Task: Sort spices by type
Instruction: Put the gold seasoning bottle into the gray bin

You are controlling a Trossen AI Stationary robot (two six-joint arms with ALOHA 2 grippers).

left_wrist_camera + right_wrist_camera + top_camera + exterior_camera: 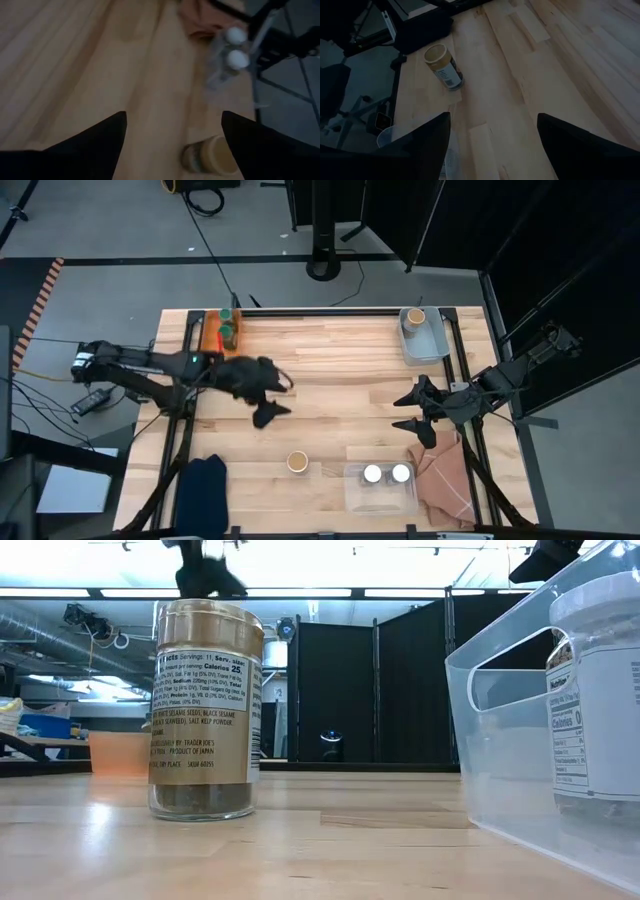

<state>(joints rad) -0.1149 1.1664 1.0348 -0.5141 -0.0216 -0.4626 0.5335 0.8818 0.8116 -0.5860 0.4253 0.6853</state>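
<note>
A jar with a tan lid (297, 462) stands upright on its base on the wooden table, near the near edge; it also shows as the jar (205, 710), the jar (210, 157) and the jar (443, 65). Two white-lidded jars (386, 473) stand in a clear bin (352, 492). Two green-lidded jars (227, 324) sit in an orange bin (211, 335) at the far left. Another tan-lidded jar (414, 315) sits in a blue-grey bin (430, 345) at the far right. My left gripper (288, 396) hovers open, left of centre. My right gripper (396, 412) hovers open at the right.
A dark blue cloth (200, 485) lies at the near left corner and a pink cloth (445, 475) at the near right, beside the clear bin. The clear bin's wall (520, 740) fills the right of the low view. Bare wood lies between the two grippers.
</note>
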